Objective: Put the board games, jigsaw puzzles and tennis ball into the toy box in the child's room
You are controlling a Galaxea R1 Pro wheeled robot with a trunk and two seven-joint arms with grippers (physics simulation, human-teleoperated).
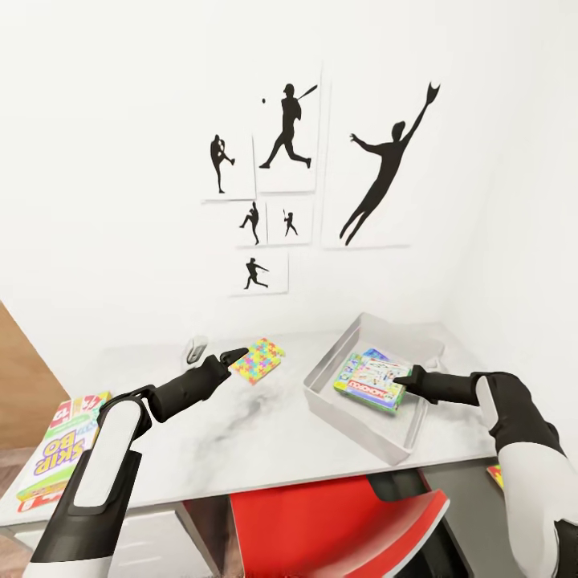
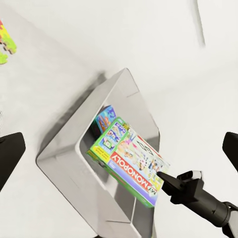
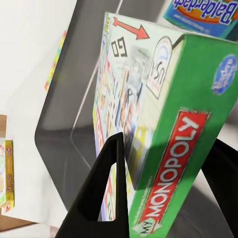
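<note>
Right gripper clamping the Monopoly box, one finger lying across the printed lid and the other on the underside, near the box's green edge. Holding that box inside the toy box, tilted, just ahead of the fingertips and over the bin's floor. Small blue game box lying in the bin beyond the Monopoly box, at the far side from the gripper. Toy box standing on the light grey table.

Left gripper hovering over the tabletop, fingers spread apart and gripping nothing. Jigsaw puzzle lying flat on the table well clear of its fingertips, off beyond the left finger. Skip-Bo box lying at the table's near edge, well behind that gripper, beside the left forearm. Red chair sitting below the table edge between both arms.
</note>
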